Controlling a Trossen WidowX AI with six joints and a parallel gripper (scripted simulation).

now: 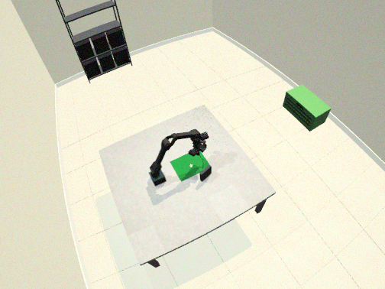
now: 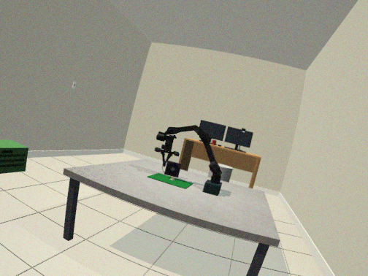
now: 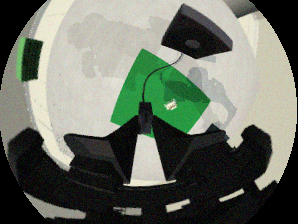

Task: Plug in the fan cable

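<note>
The green board lies flat on the table. Its small white four-pin header stands near the board's middle. The black fan stands upright beside the board. A thin dark cable curves from it to the black plug. My gripper is shut on the plug and holds it above the board. In the wrist view the plug is left of the header, apart from it. The plug's lower end cannot be made out in the top and exterior views.
The arm's base stands on the grey table, on the side of the board away from the fan. A green cabinet and a black shelf stand on the floor. A desk with monitors is behind.
</note>
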